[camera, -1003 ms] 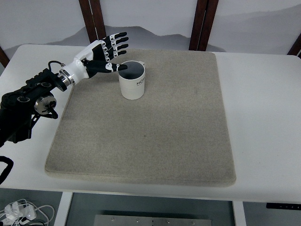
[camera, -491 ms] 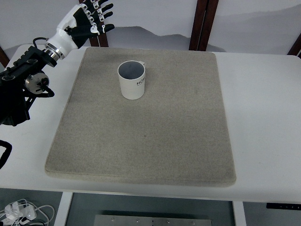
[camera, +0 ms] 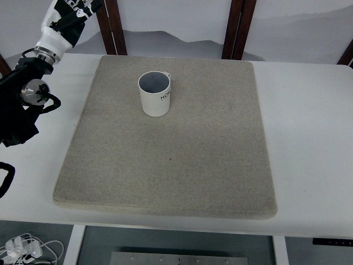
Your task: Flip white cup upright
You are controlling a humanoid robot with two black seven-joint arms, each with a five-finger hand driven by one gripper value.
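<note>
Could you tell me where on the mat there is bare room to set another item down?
Nearly everywhere: the grey mat is bare right of and in front of the upright white cup, out to its right and near edges. Only the cup's far-left spot is taken. The left robot hand is off the mat, top left.

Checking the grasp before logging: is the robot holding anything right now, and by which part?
Nothing is held. The white cup stands upright alone on the mat; the left hand is far away.
</note>
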